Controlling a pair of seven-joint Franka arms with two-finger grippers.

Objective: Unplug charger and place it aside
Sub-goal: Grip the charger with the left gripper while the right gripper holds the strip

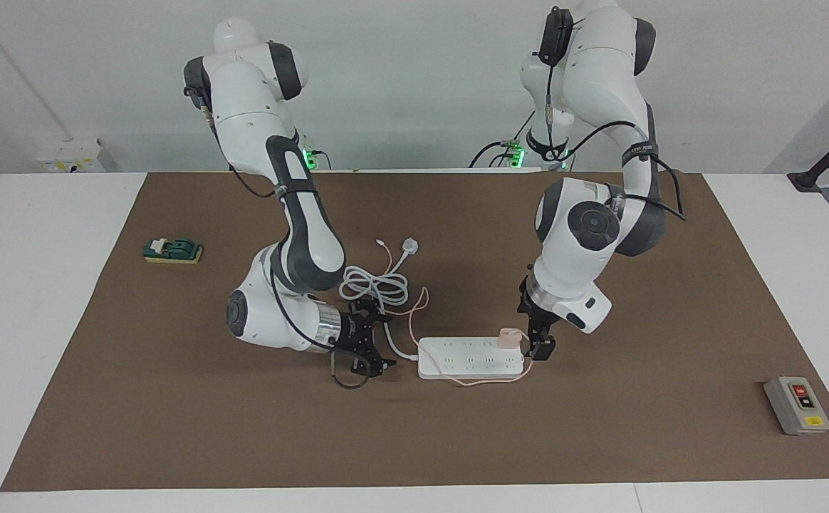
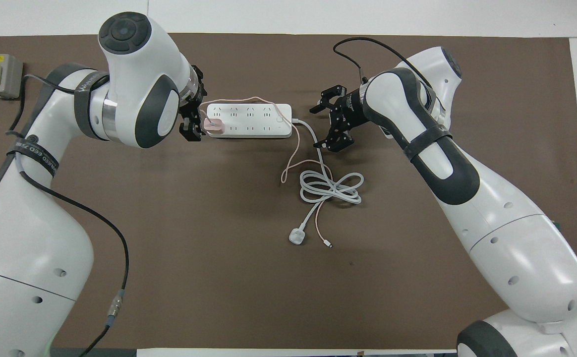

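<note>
The charger (image 1: 509,338) sits plugged into the power strip (image 1: 470,358) at its left-arm end; the left claw (image 1: 541,348) is just beside it, closure unreadable, while the right claw (image 1: 372,349) waits spread apart.

One long white multi-socket power strip (image 1: 470,358) lies on the brown mat (image 1: 172,399), and one small pale pink cube-shaped charger (image 1: 509,337) sits in it, trailing one thin pink cable (image 2: 293,158). One thick white cord (image 2: 330,187) lies coiled, ending in one white round plug (image 2: 297,236). Two boxes complete the count — one grey switch box with red and black buttons (image 1: 797,405) and one green block on a yellow base (image 1: 173,250). Two white robot arms, each with one black two-finger gripper — left gripper (image 1: 539,342), right gripper (image 1: 368,342).
</note>
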